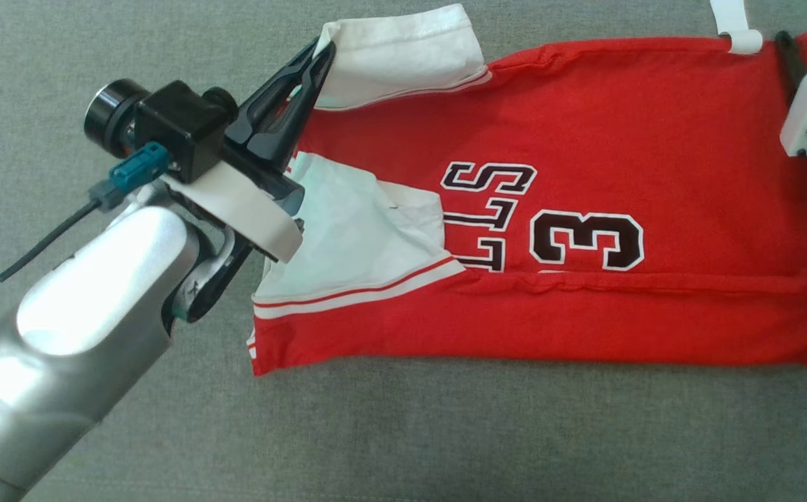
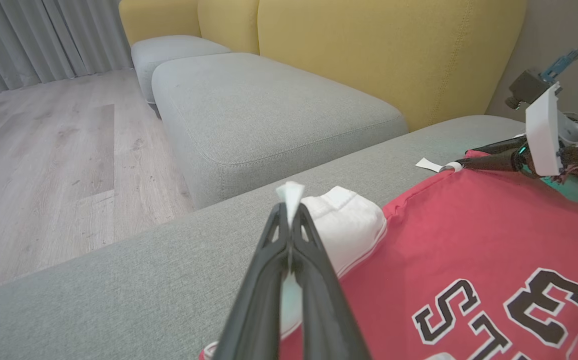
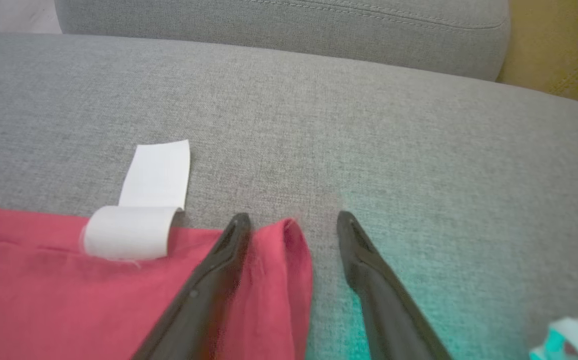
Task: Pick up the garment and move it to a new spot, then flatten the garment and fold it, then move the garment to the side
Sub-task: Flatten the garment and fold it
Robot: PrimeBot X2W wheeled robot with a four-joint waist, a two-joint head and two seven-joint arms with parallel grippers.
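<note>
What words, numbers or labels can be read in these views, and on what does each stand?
"LLS": black letters edged in white on the red jersey; the start of the word is hidden under a red fold.
"3": same style, on the same jersey, beside the letters.
White tag at the jersey's edge: no print can be seen on it.
Nothing else is readable.

Bright, even light, faint shadows; teal cast in right wrist view.
</note>
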